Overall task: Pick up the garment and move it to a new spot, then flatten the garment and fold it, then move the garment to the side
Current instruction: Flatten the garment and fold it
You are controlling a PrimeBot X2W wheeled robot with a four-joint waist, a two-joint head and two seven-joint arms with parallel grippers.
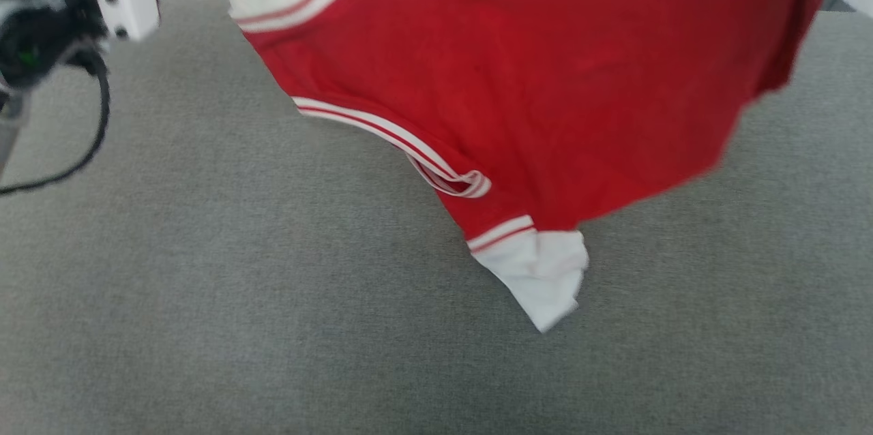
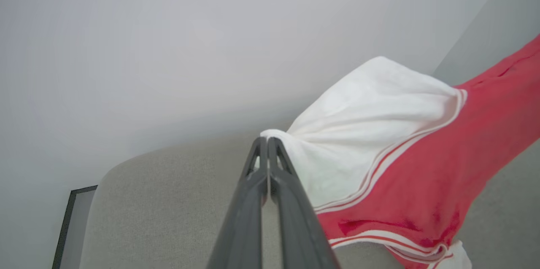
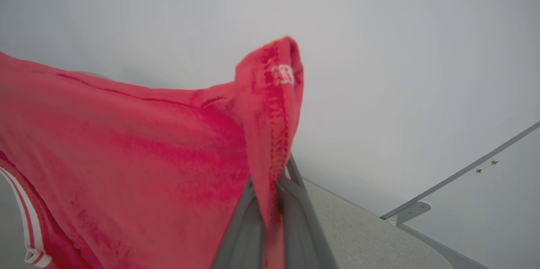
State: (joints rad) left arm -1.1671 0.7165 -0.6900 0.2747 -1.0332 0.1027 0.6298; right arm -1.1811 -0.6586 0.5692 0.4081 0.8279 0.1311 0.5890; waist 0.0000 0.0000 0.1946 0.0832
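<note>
The garment (image 1: 545, 80), a red jersey with white sleeves and red-white striped trim, hangs spread out above the grey surface. Its lower white sleeve (image 1: 545, 278) dangles lowest; I cannot tell if it touches the surface. In the left wrist view my left gripper (image 2: 268, 139) is shut, pinching the edge of the upper white sleeve (image 2: 371, 134) at its fingertips. In the right wrist view my right gripper (image 3: 272, 176) is shut on a red hem corner of the garment (image 3: 126, 155), which sticks up past the fingers. The print is hidden.
A grey fabric surface (image 1: 204, 285) spreads under the garment. My left arm's wrist (image 1: 41, 33) with a black cable hangs at the upper left. A pale wall stands behind, with a dark frame (image 2: 63, 227) and a grey bracket (image 3: 405, 212) at the edges.
</note>
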